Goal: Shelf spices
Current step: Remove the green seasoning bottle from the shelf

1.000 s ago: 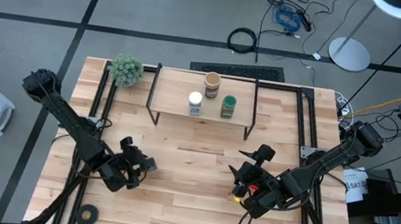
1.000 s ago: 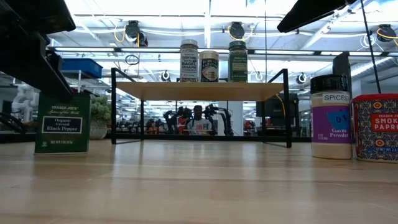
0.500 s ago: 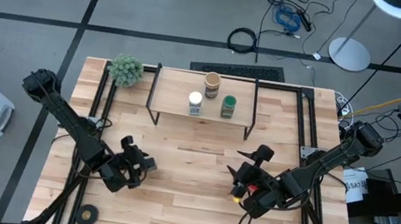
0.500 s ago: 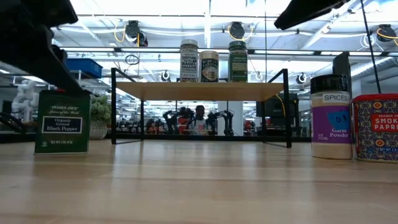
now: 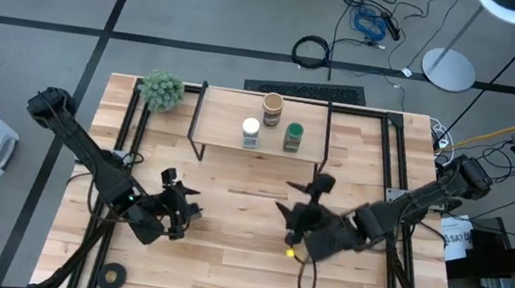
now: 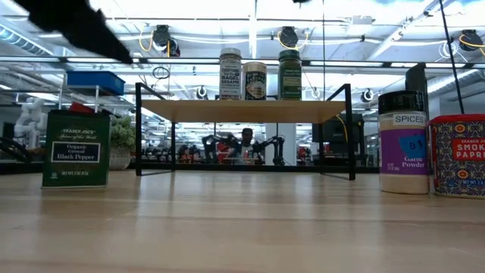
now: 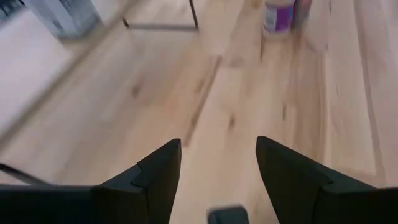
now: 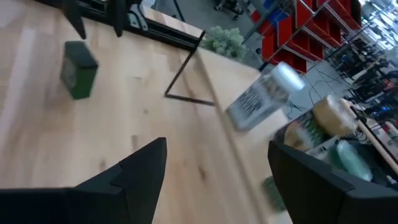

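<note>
Spices (image 6: 255,79) on shelf (image 6: 244,111), others on table, jaws empty

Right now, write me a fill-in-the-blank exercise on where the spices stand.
1. The shelf carries ____ spice jars.
2. In the low view the Black Pepper tin is coloured ____.
3. The Garlic Powder jar stands beside a ____ paprika tin.
4. Both the left pincer and the right pincer hold ____.

Missing words: three; green; red; nothing

grey floor (image 5: 206,6) — cables (image 5: 376,19), white lamp base (image 5: 449,68).
</note>
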You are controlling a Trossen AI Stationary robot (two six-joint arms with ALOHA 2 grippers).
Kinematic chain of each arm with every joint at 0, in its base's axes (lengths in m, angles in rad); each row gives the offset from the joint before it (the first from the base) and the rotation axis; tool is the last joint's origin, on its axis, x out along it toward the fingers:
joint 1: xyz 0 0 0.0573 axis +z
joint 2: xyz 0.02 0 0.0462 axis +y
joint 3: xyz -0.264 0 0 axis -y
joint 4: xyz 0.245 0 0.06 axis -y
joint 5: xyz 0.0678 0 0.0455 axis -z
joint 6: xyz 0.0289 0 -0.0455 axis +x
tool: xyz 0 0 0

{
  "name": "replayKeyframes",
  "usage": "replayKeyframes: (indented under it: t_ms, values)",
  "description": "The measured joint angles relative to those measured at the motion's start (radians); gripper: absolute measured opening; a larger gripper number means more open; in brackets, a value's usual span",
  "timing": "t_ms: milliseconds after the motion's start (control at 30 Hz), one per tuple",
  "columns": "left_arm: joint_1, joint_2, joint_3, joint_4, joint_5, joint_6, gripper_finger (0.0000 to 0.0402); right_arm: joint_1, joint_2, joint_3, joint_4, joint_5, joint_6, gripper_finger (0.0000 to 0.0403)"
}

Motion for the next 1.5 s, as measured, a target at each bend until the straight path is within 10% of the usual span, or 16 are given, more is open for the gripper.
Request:
replayKeyframes:
  t_ms: [633,1500]
  values:
    - [0.047,-0.039,0.028,0.029,-0.009,0.222,0.0218,-0.564,-0.135,0.270,-0.258,-0.836,-0.251,0.0265]
    - [0.062,-0.039,0.028,0.038,-0.007,0.222,0.0218,-0.871,-0.055,0.271,-0.317,-1.137,-0.350,0.0327]
